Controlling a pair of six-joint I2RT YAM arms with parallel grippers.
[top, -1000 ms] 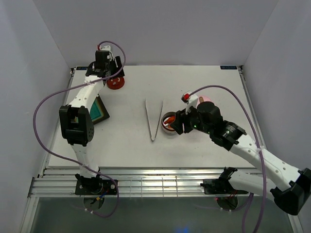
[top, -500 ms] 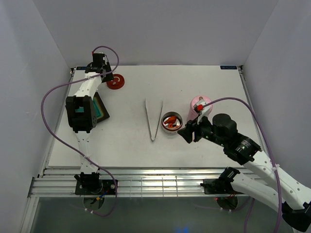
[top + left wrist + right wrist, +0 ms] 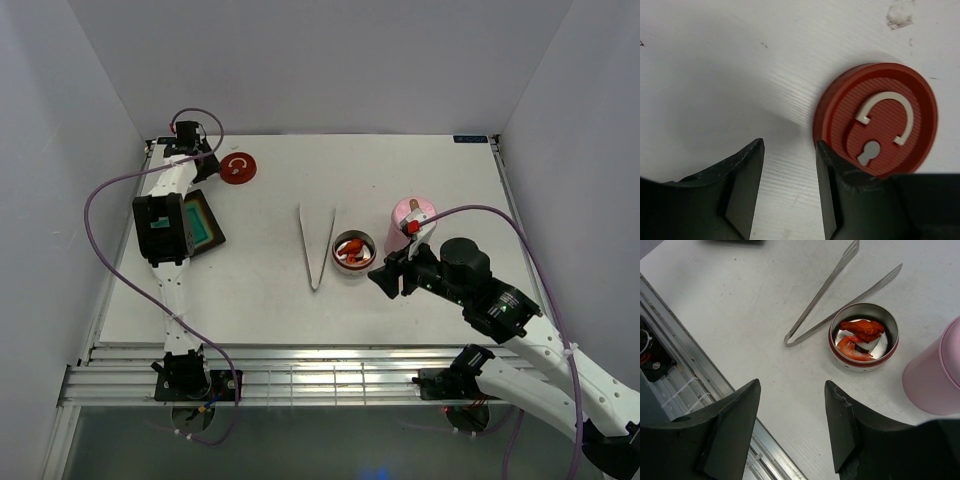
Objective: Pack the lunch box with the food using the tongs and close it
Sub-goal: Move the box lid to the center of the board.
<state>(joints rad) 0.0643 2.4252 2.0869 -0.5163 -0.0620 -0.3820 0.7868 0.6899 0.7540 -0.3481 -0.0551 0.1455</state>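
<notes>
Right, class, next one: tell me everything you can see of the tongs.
The tongs are slim, silvery and metal-looking. Two thin arms are joined at a rounded end and spread into a V, each ending in a flattened, slotted tip. They lie flat on the white table, with the joint towards the robot's bases and the tips pointing away. One arm runs right beside the small round bowl; whether they touch cannot be told. Nothing holds them.
</notes>
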